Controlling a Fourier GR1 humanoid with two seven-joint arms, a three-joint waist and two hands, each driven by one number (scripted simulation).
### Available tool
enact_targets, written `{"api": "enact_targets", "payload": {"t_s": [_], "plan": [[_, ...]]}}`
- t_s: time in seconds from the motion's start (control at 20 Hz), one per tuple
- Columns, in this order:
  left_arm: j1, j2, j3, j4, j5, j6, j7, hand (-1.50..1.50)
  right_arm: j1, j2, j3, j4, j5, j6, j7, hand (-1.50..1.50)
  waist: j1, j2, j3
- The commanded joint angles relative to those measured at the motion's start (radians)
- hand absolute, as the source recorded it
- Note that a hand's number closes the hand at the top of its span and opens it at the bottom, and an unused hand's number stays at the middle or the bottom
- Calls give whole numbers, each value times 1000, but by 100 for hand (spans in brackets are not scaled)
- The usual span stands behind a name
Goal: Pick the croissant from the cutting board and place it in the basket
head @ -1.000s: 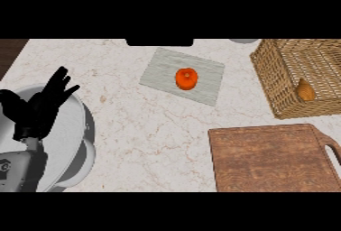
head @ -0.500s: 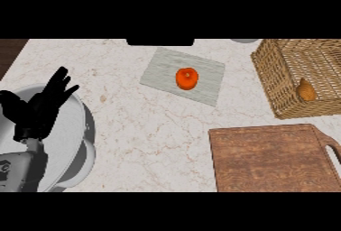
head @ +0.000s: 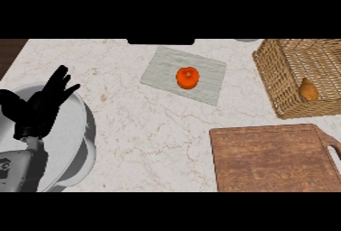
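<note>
My left hand [head: 41, 106] rests with fingers spread, holding nothing, at the left edge over a grey bowl [head: 73, 140]. The croissant [head: 307, 90] sits upright inside the basket [head: 279, 85], far right across the tabletop; the cutting board [head: 273, 158] is bare. My right hand's out of sight.

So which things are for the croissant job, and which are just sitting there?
For the job:
croissant, already in the basket
cutting board

Just sitting there:
orange fruit on a grey mat
white bowl
left robot hand, resting
</note>
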Motion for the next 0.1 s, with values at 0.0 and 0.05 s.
{"api": "enact_targets", "payload": {"t_s": [0.0,0.05], "plan": [[2,0,2,28,5,2,45,0,52,-75,5,61,19,110,-60,-150,10,12,-2],[45,-10,-4,33,-9,3,2,0,58,-112,-13,80,1,160,-56,-150,6,9,-3]]}}
